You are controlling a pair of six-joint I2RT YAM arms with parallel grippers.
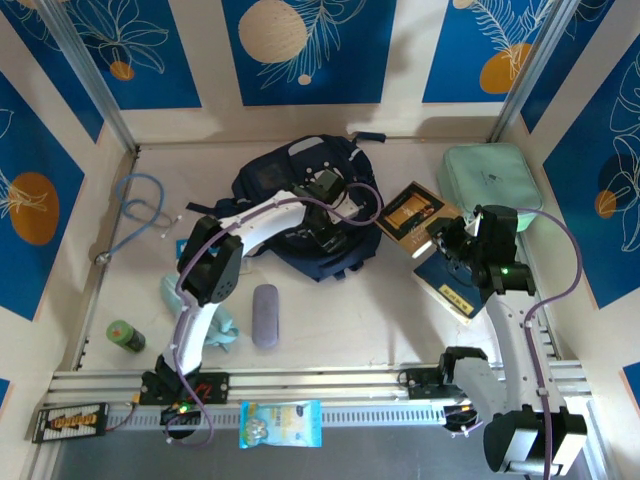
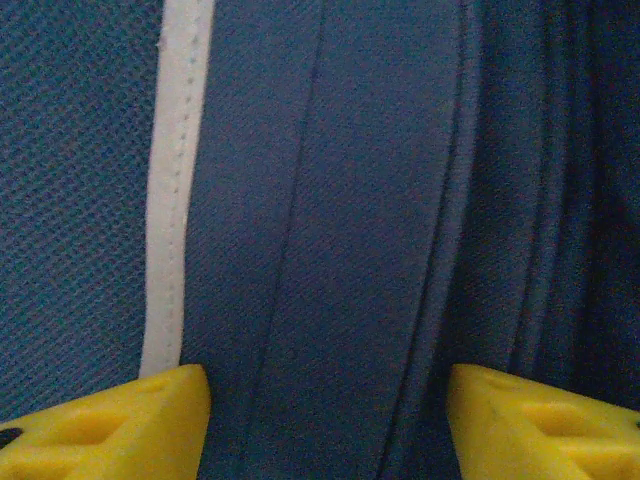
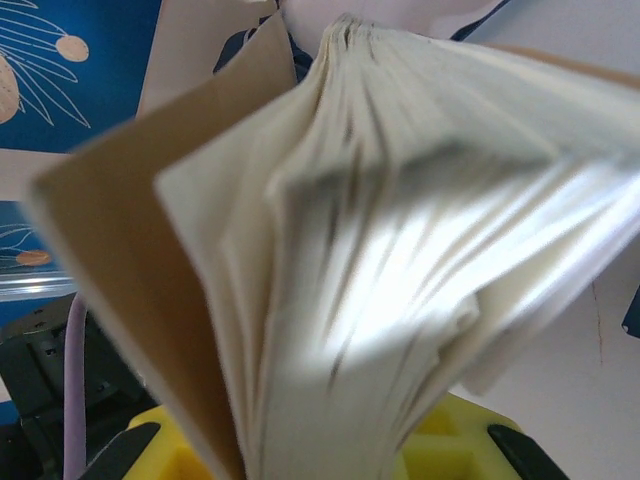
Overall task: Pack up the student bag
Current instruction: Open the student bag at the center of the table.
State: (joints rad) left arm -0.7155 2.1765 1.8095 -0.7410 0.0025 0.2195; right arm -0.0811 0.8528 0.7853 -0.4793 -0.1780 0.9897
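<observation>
From the top camera, you are seeing the bag [image 1: 300, 225] lying crumpled in the middle of the bench, toward the far edge. Your left arm is stretching over it, and the left pincer [image 1: 326, 192] is sitting over the bag's top side. Your right pincer [image 1: 447, 240] is hanging near the right edge, pinching a book [image 1: 408, 213] with a brown cover. The book is tilting up just to the right of the bag. A blue book [image 1: 452, 288] is lying flat beneath the pincer. A mint case [image 1: 488, 178] is resting in the far right corner. A grey case [image 1: 265, 316] is lying close to the near edge, a green bottle [image 1: 125, 336] is lying toward the near left corner, and a blue cable [image 1: 140, 208] is looping beside the left edge.

From the left wrist camera, you are looking at the left pincer [image 2: 325, 430] standing spread, its yellow fingertips [image 2: 110, 425] wide apart at the bottom of the view. The bag [image 2: 350, 200] is filling the space between them with navy folds, and a pale stripe [image 2: 170, 200] is running down to the left tip. You cannot tell whether the tips are touching the fabric.

From the right wrist camera, the right pincer [image 3: 320, 455] is pressing its yellow fingers [image 3: 450, 440] against the book [image 3: 380, 250] from both sides, low on the pages. The book is fanning open above them, its pale pages blurred and its brown cover on the left.
</observation>
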